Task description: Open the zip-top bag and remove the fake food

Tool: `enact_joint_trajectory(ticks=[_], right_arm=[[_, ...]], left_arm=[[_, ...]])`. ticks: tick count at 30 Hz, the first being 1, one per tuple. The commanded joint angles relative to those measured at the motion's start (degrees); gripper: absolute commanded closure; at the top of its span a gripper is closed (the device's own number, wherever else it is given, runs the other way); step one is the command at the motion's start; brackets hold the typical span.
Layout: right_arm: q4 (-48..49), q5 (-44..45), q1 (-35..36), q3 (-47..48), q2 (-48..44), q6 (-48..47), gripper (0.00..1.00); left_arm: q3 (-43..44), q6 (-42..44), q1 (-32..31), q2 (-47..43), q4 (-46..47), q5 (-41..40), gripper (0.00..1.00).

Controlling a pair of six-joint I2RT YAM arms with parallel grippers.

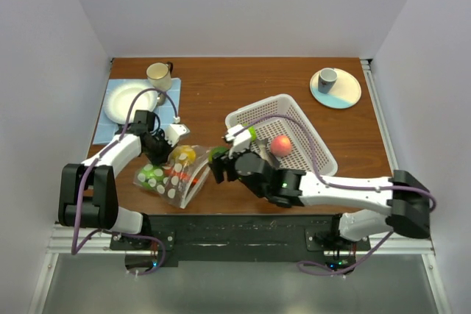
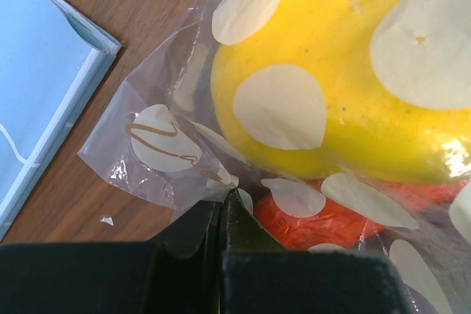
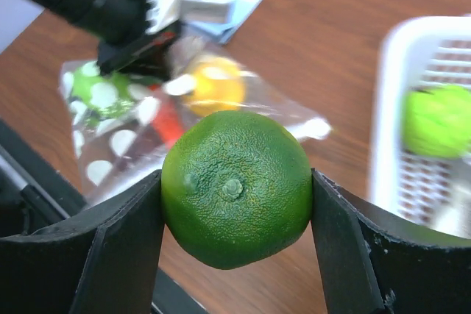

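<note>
Top external view: my left claw [image 1: 160, 151] is shut tight on a corner of the zip-top bag [image 1: 171, 176], which lies on the bench [image 1: 243, 86]. Just right of the bag, my right claw [image 3: 237, 189] squeezes a green fruit [image 3: 221, 152]. The basket [image 1: 316, 141] sits on its right.

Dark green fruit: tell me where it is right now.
The dark green fruit is clamped in the right gripper. In the top view it sits just right of the zip-top bag and left of the white basket.
</note>
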Motion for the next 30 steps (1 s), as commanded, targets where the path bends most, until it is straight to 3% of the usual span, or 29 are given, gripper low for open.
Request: enact_joint_trajectory(ticks=[1, 5, 6, 7, 10, 17, 20, 23, 27, 30], right_arm=[[-8.5, 10.8, -4.3, -6.3, -8.2, 2.1, 0.39], [-13.9, 14.9, -11.9, -9.5, -10.5, 5.7, 0.36], [-14.1, 15.0, -13.5, -10.0, -10.4, 6.0, 0.30], [-15.3, 15.5, -13.8, -9.8, -9.8, 6.5, 0.14], [-18.2, 18.8, -13.9, -8.6, -8.2, 8.0, 0.02], [-15.1, 15.0, -13.2, -6.4, -8.3, 5.1, 0.01], [-9.7, 11.8, -8.5, -5.9, -8.4, -1.2, 0.01], [-4.7, 6.7, -2.7, -5.1, -5.5, -6.7, 0.08], [0.1, 2.2, 0.8, -6.6, -2.8, -7.0, 0.31], [4.6, -2.3, 2.2, -7.9, -0.2, -6.9, 0.43]], left_arm=[[0.4, -0.6, -0.3, -0.8, 0.9, -0.1, 1.00], [0.4, -0.6, -0.3, -1.2, 0.4, 0.0, 1.00], [0.4, -0.6, -0.3, -1.3, 0.3, -0.1, 1.00], [0.4, -0.6, -0.3, -1.5, 0.1, -0.1, 1.00], [0.6, -0.6, -0.3, -1.7, -0.2, -0.1, 1.00], [1.1, -0.7, -0.3, -2.0, -0.8, -0.1, 1.00], [1.2, -0.7, -0.3, -1.9, -0.7, -0.1, 1.00], [1.2, -0.7, -0.3, -1.7, -0.7, -0.4, 1.00], [1.4, -0.8, -0.3, -1.5, -0.7, -0.3, 1.00], [1.4, -0.6, -0.2, -1.5, -0.7, -0.4, 1.00]])
